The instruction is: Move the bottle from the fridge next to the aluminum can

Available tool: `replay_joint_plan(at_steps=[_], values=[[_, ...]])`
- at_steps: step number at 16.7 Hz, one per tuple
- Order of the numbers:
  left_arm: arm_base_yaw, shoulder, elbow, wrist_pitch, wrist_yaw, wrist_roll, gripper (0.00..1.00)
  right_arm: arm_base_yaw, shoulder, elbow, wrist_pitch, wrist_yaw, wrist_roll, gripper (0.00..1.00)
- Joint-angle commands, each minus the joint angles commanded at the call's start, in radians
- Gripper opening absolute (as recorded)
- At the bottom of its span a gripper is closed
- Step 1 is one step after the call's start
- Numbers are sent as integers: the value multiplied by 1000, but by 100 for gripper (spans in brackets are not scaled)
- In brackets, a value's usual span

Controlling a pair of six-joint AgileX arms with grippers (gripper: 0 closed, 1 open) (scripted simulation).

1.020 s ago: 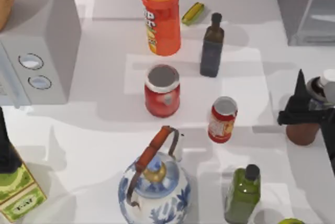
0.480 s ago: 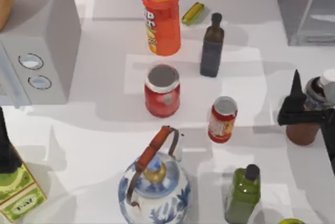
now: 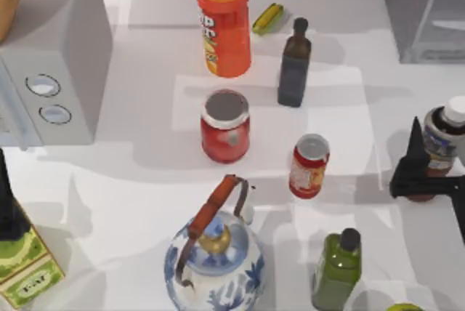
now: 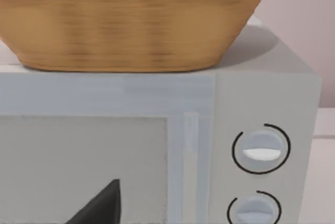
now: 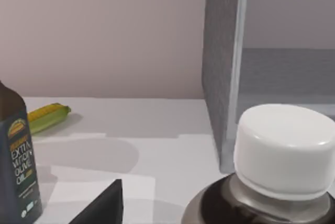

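The bottle (image 3: 443,140), reddish-brown with a white cap (image 5: 285,150) and a grey-blue label band, stands upright on the table at the right edge. It is in front of the grey fridge (image 3: 429,13) and outside it. My right gripper (image 3: 430,152) is at the bottle's lower part, open, with one black finger (image 3: 415,140) beside the bottle on its left. The small red aluminum can (image 3: 310,166) stands well to the left of the bottle, apart from it. My left arm (image 3: 7,202) is parked at the table's left edge, facing the dial box.
Between can and table front stand a green bottle (image 3: 336,267) and a blue-white teapot (image 3: 214,260). Behind the can are a red jar (image 3: 225,126), a dark slim bottle (image 3: 293,64) and an orange chip tube (image 3: 223,24). A dial box (image 3: 51,71) carries a basket (image 4: 131,20).
My right gripper has drawn back toward the table's front by a small step. The bottle has stayed in place and shows more of its label and cap.
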Motion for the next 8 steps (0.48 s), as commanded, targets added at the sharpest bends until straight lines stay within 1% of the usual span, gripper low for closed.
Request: replay_joint_plan(at_steps=[4, 8], values=[[0, 0, 0, 0, 0, 0, 100, -10, -25, 1, -26, -10, 1, 100], [0, 0, 0, 0, 0, 0, 100, -37, -191, -13, -182, -60, 7, 100]])
